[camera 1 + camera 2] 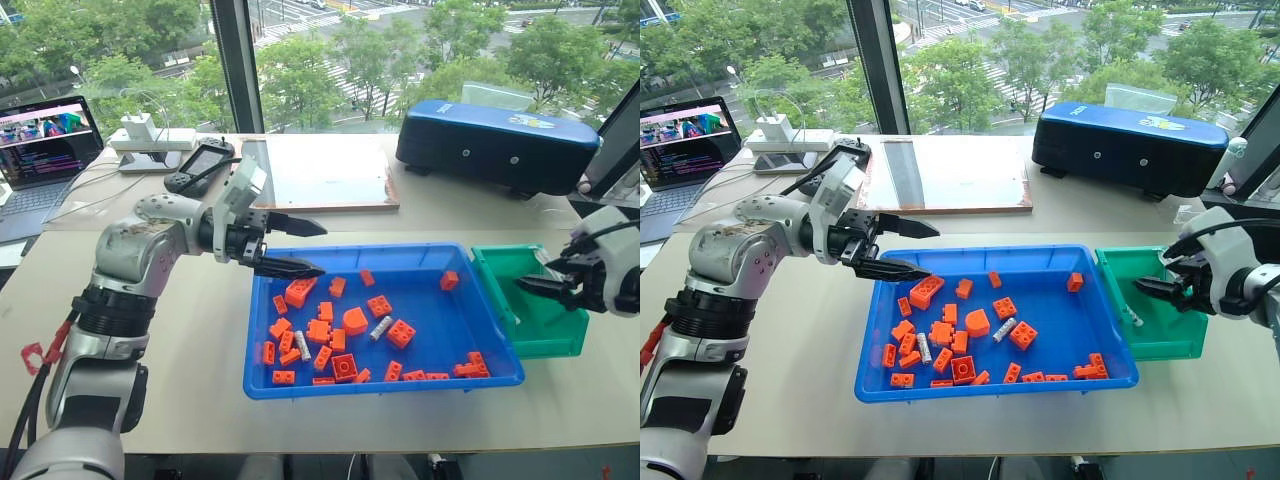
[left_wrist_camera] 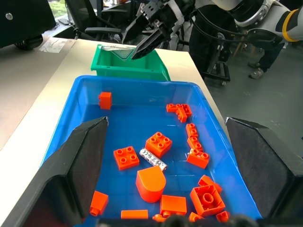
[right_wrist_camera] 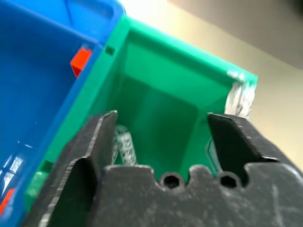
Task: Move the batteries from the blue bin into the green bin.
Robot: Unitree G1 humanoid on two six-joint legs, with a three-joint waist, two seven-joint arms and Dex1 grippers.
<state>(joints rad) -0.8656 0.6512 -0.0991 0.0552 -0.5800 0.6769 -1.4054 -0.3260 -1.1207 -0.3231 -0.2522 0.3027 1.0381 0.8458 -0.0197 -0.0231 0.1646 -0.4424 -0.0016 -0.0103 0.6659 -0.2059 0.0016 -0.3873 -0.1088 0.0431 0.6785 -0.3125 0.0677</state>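
Note:
The blue bin (image 1: 350,252) sits mid-table, holding many orange bricks (image 1: 318,331) and two grey batteries (image 1: 381,328) (image 1: 303,345). One battery (image 2: 153,159) lies among bricks in the left wrist view. My left gripper (image 1: 322,249) hovers open over the bin's far-left corner, pointing right, with nothing between its fingers. The green bin (image 1: 548,322) touches the blue bin's right end. My right gripper (image 1: 532,275) stands open above the green bin, empty. A battery (image 3: 124,144) lies inside the green bin by its wall next to the blue bin.
A dark blue rounded case (image 1: 495,145) stands at the back right. A wooden board (image 1: 320,175) lies behind the blue bin. At the back left are a laptop (image 1: 40,150), a black controller (image 1: 200,165) and a white charger (image 1: 150,135).

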